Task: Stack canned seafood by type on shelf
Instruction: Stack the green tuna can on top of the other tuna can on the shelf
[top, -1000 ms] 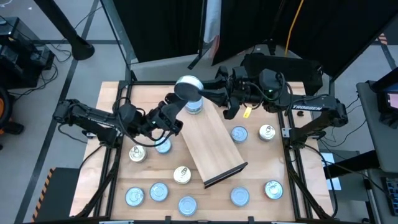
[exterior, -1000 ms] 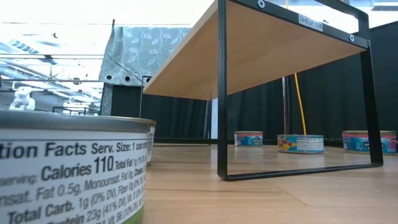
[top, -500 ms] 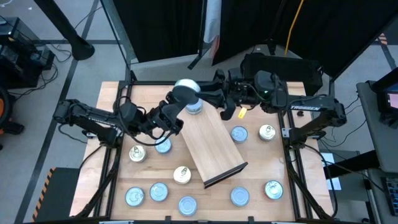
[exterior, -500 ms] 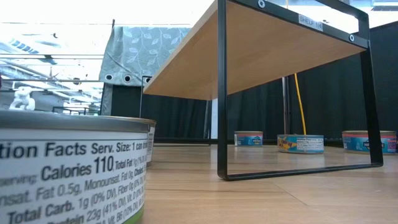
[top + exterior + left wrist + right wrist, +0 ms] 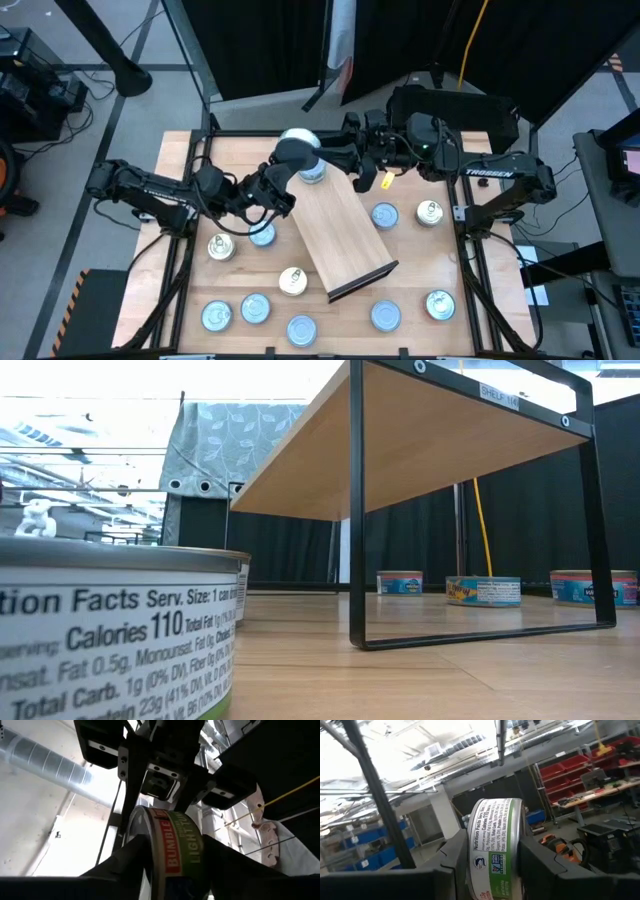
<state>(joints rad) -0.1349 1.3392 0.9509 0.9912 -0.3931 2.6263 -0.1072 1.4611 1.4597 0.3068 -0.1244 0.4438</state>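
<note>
A round tin with a plain silver top is held high above the far end of the shelf, a light-wood board on a dark frame lying slantwise mid-table. My left gripper comes at the tin from the table's left and my right gripper from the right; the right is shut on it, the left is still closing around it. One blue-topped tin stands on the shelf's far end, just under the held tin. The low view shows the shelf from below but neither gripper. My left gripper has the tin's labelled wall between its two fingers, one finger at each flat face. It comes slanting up from the table's left. The tin is lifted clear. My right gripper pinches the same tin between its two fingers, one finger on each flat face, with the labelled wall toward the wrist. The fingers come about level from the table's right. The tin is lifted clear of the shelf.
Loose tins stand on the table: two right of the shelf, some left of it, and several along the near edge. One tin fills the low view's near left.
The held tin and my right gripper have hardly moved. The tin stays lifted clear above the shelf's far end.
</note>
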